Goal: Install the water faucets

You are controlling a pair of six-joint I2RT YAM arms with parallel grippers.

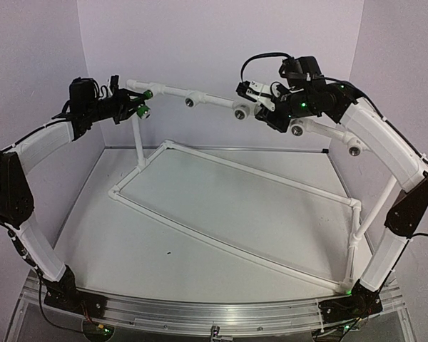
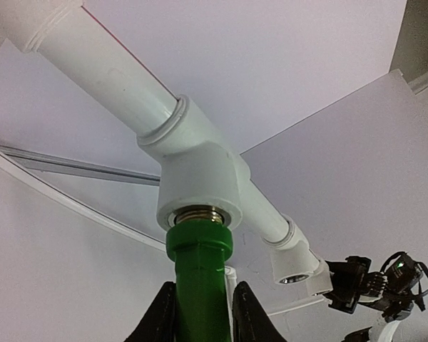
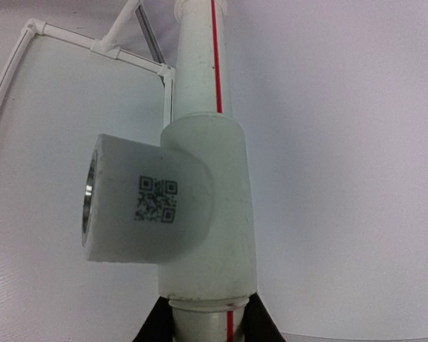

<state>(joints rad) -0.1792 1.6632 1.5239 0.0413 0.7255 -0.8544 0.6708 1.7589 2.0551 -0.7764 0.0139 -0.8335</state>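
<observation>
A green water faucet (image 2: 200,278) points up, its threaded metal end in the socket of a white tee fitting (image 2: 200,185) on the raised pipe. My left gripper (image 2: 205,292) is shut on the faucet's green body. From above, this faucet (image 1: 140,110) and the left gripper (image 1: 132,108) are at the left end of the rail. My right gripper (image 3: 208,317) is shut on the white pipe (image 3: 200,57) just beside a tee (image 3: 192,206) that bears a QR code and has its socket facing left. From above, the right gripper (image 1: 265,117) is beside that tee (image 1: 239,112).
The rail carries more open tees (image 1: 190,100) (image 1: 297,130) (image 1: 354,149). It stands on uprights above a rectangular white pipe frame (image 1: 221,246) lying on the table. Walls close off the back and both sides. The right arm's gripper (image 2: 374,285) shows in the left wrist view, past another tee (image 2: 294,260).
</observation>
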